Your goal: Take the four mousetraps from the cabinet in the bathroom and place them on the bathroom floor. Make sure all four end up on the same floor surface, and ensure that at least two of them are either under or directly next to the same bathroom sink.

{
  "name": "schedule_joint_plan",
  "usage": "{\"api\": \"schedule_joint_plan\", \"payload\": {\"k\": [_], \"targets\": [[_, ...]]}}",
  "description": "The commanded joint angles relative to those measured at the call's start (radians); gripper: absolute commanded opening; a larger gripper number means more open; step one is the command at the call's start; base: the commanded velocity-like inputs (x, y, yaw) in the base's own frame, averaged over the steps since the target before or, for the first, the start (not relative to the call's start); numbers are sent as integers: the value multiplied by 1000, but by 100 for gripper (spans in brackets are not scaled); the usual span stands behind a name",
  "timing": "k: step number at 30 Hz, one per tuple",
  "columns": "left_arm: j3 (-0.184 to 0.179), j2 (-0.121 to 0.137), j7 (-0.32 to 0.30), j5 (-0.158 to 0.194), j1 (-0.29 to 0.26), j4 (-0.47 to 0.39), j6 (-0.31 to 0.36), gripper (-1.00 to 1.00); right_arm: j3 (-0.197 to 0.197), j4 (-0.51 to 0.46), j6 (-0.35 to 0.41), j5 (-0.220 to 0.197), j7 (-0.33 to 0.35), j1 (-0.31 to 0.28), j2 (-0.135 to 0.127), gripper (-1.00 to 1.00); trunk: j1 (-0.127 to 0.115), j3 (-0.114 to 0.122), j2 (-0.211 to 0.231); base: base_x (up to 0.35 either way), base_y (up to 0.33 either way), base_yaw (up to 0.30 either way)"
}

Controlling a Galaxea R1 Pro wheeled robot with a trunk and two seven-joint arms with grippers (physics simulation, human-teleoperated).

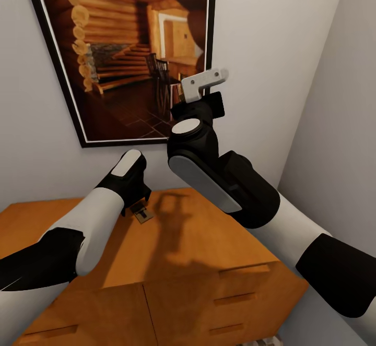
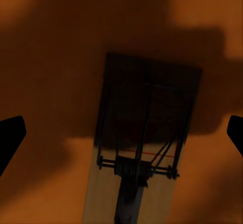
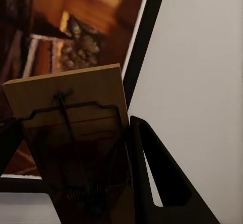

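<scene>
Drawers with slot handles at the very front, on the low orange-brown wooden cabinet [image 1: 209,241]. On its flat top lies one small flat brown wooden mousetrap with thin wire parts [image 2: 144,133], still not on the floor. Just above it hangs the black left gripper [image 1: 134,200], nose down, fingers spread wide with nothing between them. Seen from the left wrist: trap right in the middle, one black fingertip [image 2: 11,133] well out on each side. Long side of the trap runs across the line between the two tips, so closing them should pinch the short way. Probably just needs to go straight down first. Left arm by far the nearer one.

Higher and farther back, the black and white right gripper [image 1: 201,85], squeezed tight on a second brown wooden mousetrap [image 3: 71,112], close to the big black-framed picture of a log room [image 1: 130,48] on the pale wall.

Hard to see: dark shadow over half of the lying trap, its near end cut off at the wrist view's edge, and mostly covered by the gripper from the head.
</scene>
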Motion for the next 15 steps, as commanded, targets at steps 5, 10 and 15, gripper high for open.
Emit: {"api": "schedule_joint_plan", "payload": {"k": [5,10,15], "targets": [[-6,1,6,9,-1,-1,10,100,1,-1,5,-10,-10,-1,0,-100,4,-4,-8,0,0,0],[-6,1,7,9,0,-1,10,100,1,-1,5,-11,-10,-1,0,-100,4,-4,-8,0,0,0],[-6,1,6,9,0,-1,11,100,1,-1,5,-11,-10,-1,0,-100,4,-4,-8,0,0,0]]}}
